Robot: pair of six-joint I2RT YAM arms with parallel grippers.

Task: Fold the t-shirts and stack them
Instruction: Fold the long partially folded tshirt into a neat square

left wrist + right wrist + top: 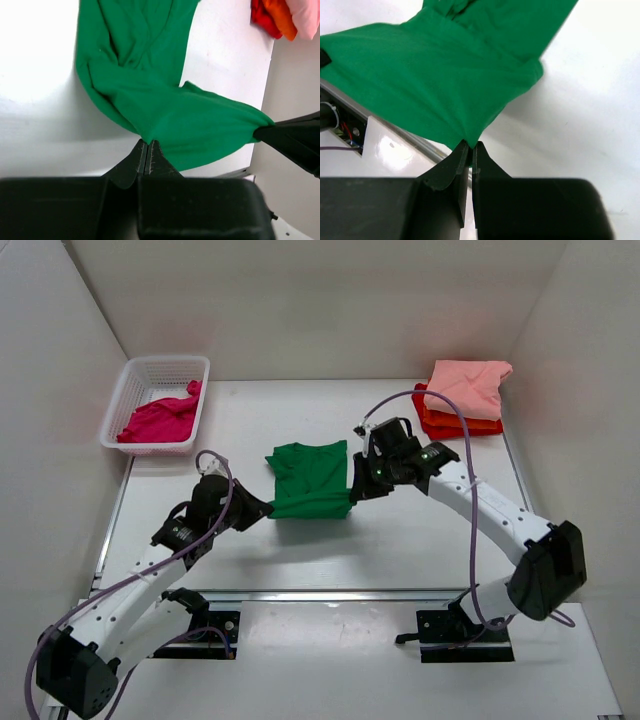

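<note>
The green t-shirt [310,478] lies near the middle of the table [420,530], partly lifted at its near edge. The left gripper [262,510] is clamped on the shirt's 7 o'clock corner, and the right gripper [356,490] pinches its 4 o'clock corner. At 10 o'clock a magenta t-shirt [160,420] sits in the white basket [135,370]. At 2 o'clock a salmon pink t-shirt [468,383] tops an orange-red t-shirt [445,422].
</note>
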